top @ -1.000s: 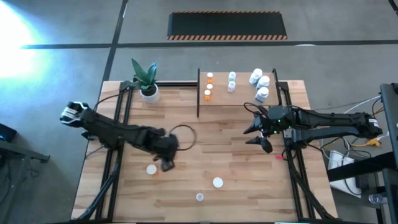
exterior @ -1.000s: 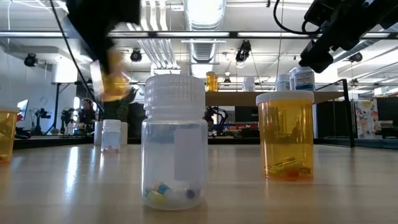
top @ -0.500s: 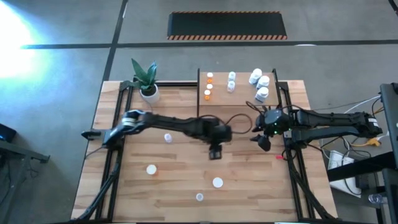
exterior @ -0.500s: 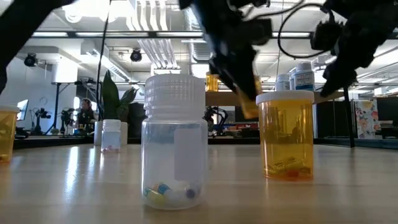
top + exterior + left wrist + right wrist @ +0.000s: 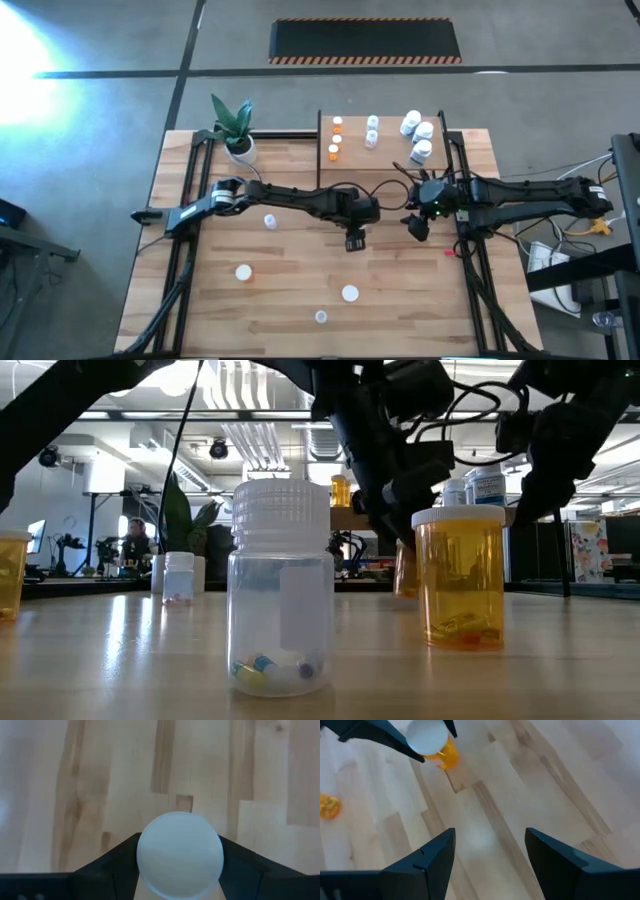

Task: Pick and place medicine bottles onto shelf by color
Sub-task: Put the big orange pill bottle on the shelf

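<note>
My left gripper (image 5: 354, 240) is at the table's middle, shut on a small orange bottle with a white cap (image 5: 180, 854). The bottle also shows in the right wrist view (image 5: 434, 742) and in the low view (image 5: 405, 570). My right gripper (image 5: 418, 226) hangs open and empty just to its right. The shelf (image 5: 385, 165) stands at the far edge with orange (image 5: 335, 152), clear (image 5: 372, 137) and white (image 5: 421, 150) bottles standing on it. Loose bottles stand on the table: orange (image 5: 244, 272), orange (image 5: 350, 293), clear (image 5: 320, 317) and small clear (image 5: 270, 221). My left gripper pinches the orange bottle's top end, at the white cap (image 5: 427, 737), between its two fingers (image 5: 125, 855), one on each side. The fingers come from above, pointing down. The bottle stays upright, its base at or just above the tabletop; I cannot tell which.
A white plant pot (image 5: 240, 148) stands at the far left corner. In the low view a clear bottle (image 5: 280, 590) and an orange one (image 5: 460, 575) stand near the front edge. Black frame rails (image 5: 190, 200) run along both table sides.
My left gripper has carried the orange bottle from the table's near-left part toward the right to the middle, then down toward the tabletop, the bottle staying upright. My right gripper has come down a little and turned, open.
</note>
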Controlling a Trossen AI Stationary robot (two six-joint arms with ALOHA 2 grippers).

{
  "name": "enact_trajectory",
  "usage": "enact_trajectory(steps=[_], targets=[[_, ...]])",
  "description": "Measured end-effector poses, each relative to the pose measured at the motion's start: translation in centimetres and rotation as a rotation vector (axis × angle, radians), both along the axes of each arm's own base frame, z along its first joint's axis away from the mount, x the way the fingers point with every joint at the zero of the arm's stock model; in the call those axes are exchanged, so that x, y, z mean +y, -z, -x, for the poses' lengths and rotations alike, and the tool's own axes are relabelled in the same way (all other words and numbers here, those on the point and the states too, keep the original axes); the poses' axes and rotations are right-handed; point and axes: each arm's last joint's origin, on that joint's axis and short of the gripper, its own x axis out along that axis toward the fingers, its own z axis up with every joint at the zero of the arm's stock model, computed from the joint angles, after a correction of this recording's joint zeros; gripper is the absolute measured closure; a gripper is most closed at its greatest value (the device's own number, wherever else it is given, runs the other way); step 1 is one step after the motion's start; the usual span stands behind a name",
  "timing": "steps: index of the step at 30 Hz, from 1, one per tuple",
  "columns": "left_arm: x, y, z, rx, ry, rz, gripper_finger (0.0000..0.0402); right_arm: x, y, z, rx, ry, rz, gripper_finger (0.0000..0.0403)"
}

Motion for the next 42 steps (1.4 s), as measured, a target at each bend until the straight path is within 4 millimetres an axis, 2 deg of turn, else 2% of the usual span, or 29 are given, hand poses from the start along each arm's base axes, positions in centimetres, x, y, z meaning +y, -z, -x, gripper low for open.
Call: enact_trajectory(steps=[14,23,25,28,32,37,42], targets=[[0.0,0.3,-0.3,-0.04,0.044,0.026,0.0186,0.6,2.0,-2.6,0.075,-0.1,0.033,0.0174],[0.7,0.2,-0.1,-0.024,0.091,0.083,0.0111,0.7,2.7,-3.9,0.049,-0.198,0.097,0.0174],[0.8,-0.7,0.5,-0.008,0.084,0.088,0.0098,0.9,3.1,-4.3,0.01,-0.236,0.125,0.0174],[0.8,-3.2,1.9,0.014,0.049,0.05,0.0089,1.0,3.8,-5.0,-0.082,-0.268,0.159,0.0174],[-0.8,-5.0,4.8,0.061,-0.049,-0.061,0.0089,1.0,5.2,-5.7,-0.145,-0.265,0.17,0.0174],[-3.6,-4.4,8.2,0.03,-0.179,-0.201,0.0088,1.0,6.5,-6.9,-0.162,-0.283,0.188,0.0156],[-6.3,-2.2,10.6,-0.129,-0.239,-0.17,0.0088,1.0,7.1,-8.0,-0.159,-0.302,0.2,0.0121]])
